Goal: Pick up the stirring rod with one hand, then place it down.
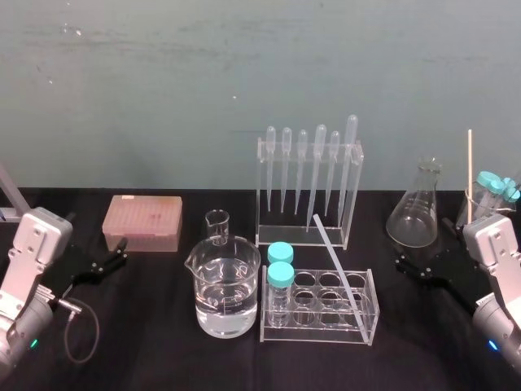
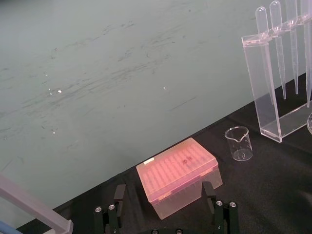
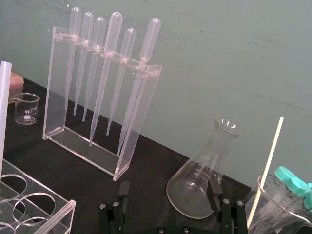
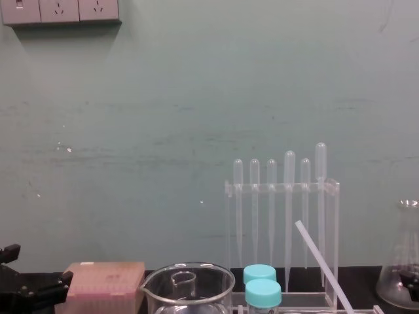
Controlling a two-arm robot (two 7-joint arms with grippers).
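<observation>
Head view: the long, thin translucent-white stirring rod (image 1: 336, 265) leans in the clear acrylic test-tube rack (image 1: 319, 332).
Left wrist view: the black left gripper (image 2: 164, 192) gapes wide, empty.
Right wrist view: the black right gripper (image 3: 168, 187) is likewise spread and empty, with the rod well apart from its fingers.
Chest view: the rod slants before the clear pipette stand (image 4: 281, 188).

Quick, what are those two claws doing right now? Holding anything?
Left gripper: open, holding nothing, by the pink box.
Right gripper: open, holding nothing, near the flask.
</observation>
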